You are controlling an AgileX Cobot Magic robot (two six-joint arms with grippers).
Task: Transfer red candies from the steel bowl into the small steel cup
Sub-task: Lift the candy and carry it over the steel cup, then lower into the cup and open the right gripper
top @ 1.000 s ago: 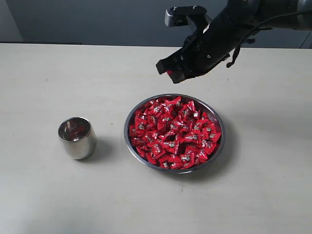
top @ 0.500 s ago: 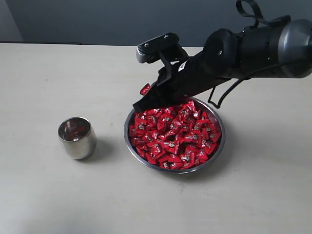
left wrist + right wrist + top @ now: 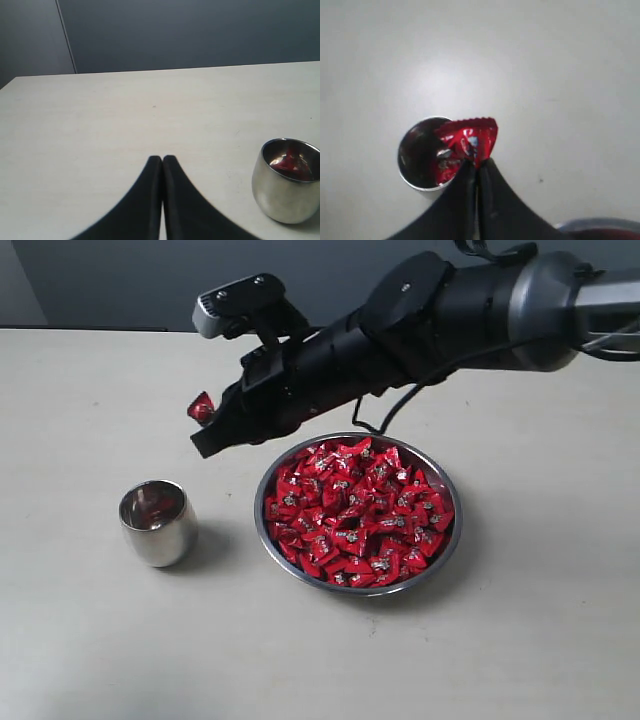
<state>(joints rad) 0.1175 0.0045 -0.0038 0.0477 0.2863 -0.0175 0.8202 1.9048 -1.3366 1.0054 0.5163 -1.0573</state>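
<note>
Nearest: cup point(image 3: 157, 522) at left with some red inside, bowl point(image 3: 360, 591) beside it, heaped with candies point(image 3: 355, 512). Farther back: right gripper point(image 3: 205, 430) pinching one candy point(image 3: 201, 407), up in the air between bowl and cup; left gripper point(image 3: 162, 160) pressed together, empty. Carry step, by the look of it; next calls for centring over cup mouth, then letting go.

Exterior: high, angled down over table point(image 3: 90, 640). Left wrist: low, near-level. Right wrist: straight down. All share small steel cup point(image 3: 157, 525).
</note>
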